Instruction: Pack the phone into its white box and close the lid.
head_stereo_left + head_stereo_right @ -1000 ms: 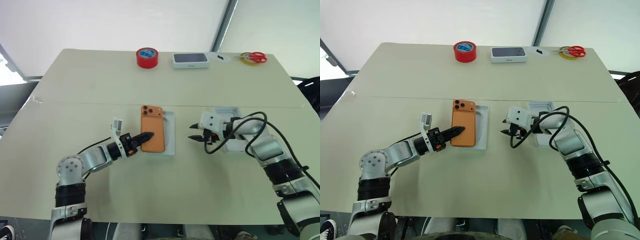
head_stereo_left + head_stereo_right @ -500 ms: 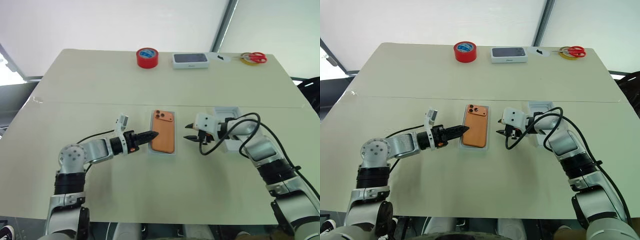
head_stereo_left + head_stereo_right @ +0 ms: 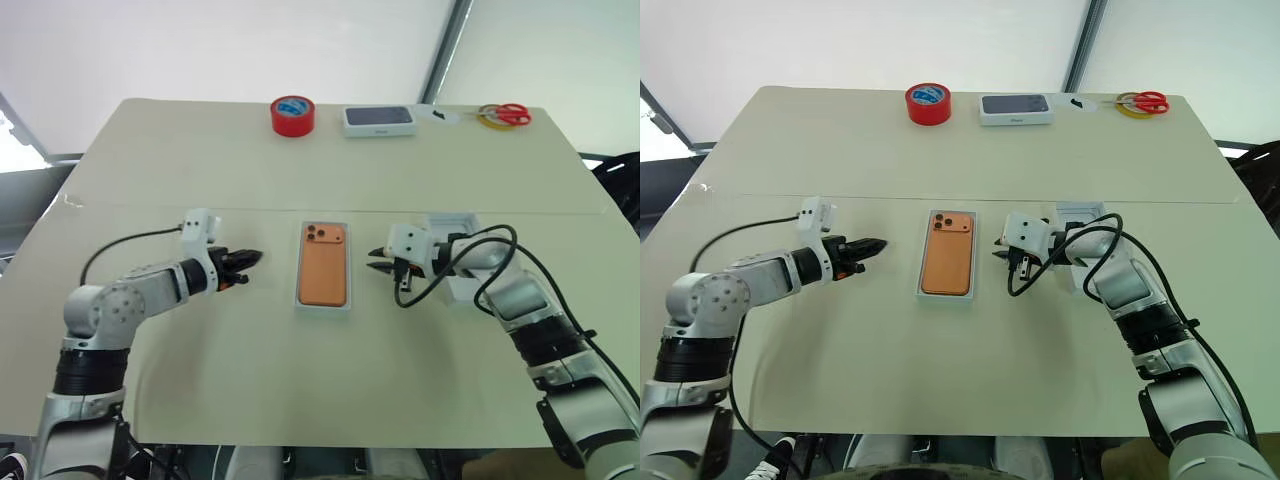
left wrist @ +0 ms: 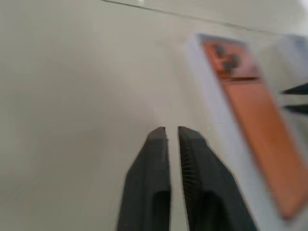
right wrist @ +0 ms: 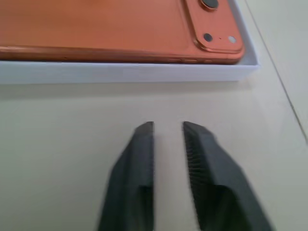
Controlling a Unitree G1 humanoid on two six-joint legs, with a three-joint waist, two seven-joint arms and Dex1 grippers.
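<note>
A: Phone (image 3: 323, 264) sits seated in the white box (image 3: 323, 305), camera cluster at the end towards the red tape roll (image 3: 293, 114); the long axis runs from that far end back towards the near table (image 3: 320, 390) edge, square with it.

B: And the grippers?

A: One stands on each side of the white box. The left gripper (image 3: 251, 258) is apart from the box's left wall, fingers nearly together on nothing. The right gripper (image 3: 376, 262) is near the right wall, fingers narrow and empty too.

B: Why so?

A: Likely both have let go now that the phone lies flat inside. The lid (image 3: 457, 262) lies beyond the right gripper, partly behind that arm, so the right one seems best placed to fetch it. The sealed box (image 3: 379, 120) and scissors (image 3: 508, 114) lie well beyond the white box.
</note>
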